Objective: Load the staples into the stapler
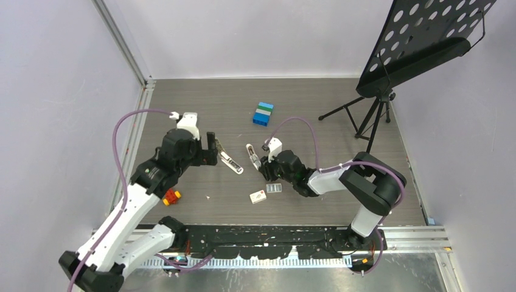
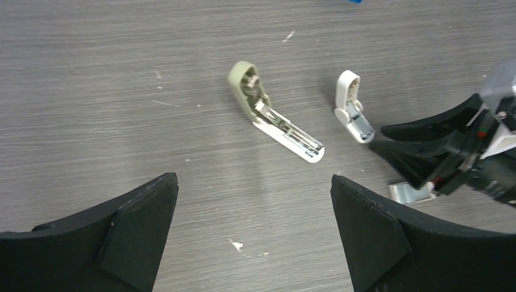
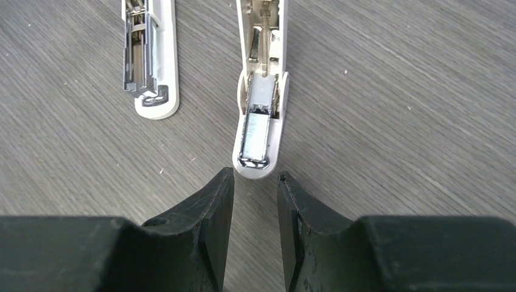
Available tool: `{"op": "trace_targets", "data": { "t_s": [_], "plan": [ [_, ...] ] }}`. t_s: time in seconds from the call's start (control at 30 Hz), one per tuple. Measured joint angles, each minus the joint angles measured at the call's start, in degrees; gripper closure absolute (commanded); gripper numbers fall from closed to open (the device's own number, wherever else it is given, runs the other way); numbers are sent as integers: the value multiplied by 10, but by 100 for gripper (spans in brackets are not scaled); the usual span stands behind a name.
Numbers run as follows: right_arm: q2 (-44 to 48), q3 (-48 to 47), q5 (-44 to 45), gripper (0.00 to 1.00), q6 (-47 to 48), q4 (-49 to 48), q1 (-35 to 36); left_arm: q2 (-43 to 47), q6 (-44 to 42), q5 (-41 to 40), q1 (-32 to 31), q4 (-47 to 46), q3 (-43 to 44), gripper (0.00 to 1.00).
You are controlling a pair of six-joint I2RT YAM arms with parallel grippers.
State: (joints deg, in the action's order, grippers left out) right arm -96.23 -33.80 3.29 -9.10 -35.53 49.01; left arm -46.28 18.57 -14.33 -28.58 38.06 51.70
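The stapler (image 1: pixel 231 163) lies on the table (image 1: pixel 201 97) a little left of centre, hinged open. Its olive top angles away at the far end and the silver channel shows along the white base, whose rounded end points near and right. Nothing touches it.

The left gripper (image 2: pixel 253 179) hovers just to its left, fingers (image 2: pixel 140 225) spread wide with only bare tabletop between them.

Just right of the stapler sits a shorter white stubby piece (image 1: pixel 251 153), apart from it and lying roughly parallel. From the right wrist you can see a spring and a grey metal slide inside.

The right gripper (image 3: pixel 255 182) is lined up on that piece from the near-right side. Its fingers (image 3: pixel 213 213) stand a narrow gap apart and hold nothing, and the piece's rounded tip sits right at the mouth of the gap. Whether they touch it I cannot tell.

Nearer the arms, the silvery insert (image 1: pixel 275 188) lies flat beside the right gripper's body, and the staples box (image 1: pixel 258 196) — white with a red mark — sits just left of and nearer than the insert, apart from it.

Further out, red-and-yellow bricks (image 1: pixel 171 196) rest by the left arm, and a stack of blue-and-green bricks (image 1: pixel 263 114) stands toward the far side. A black music stand (image 1: pixel 420 45) fills the far right corner.
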Motion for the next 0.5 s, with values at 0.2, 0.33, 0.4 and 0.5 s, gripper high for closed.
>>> {"op": "trace_targets", "data": {
  "t_s": [0.2,0.33,0.4,0.5],
  "plan": [
    [-30,19,9,63,11,-81,1,-108,61,63,0,-30,33,1],
    [-48,23,12,63,15,-113,5,-162,88,95,0,-48,37,1],
    [-55,24,13,63,16,-127,8,-182,100,107,0,-56,37,2],
    [-58,25,14,63,17,-141,12,-203,114,119,0,-72,37,5]
  ]
}}
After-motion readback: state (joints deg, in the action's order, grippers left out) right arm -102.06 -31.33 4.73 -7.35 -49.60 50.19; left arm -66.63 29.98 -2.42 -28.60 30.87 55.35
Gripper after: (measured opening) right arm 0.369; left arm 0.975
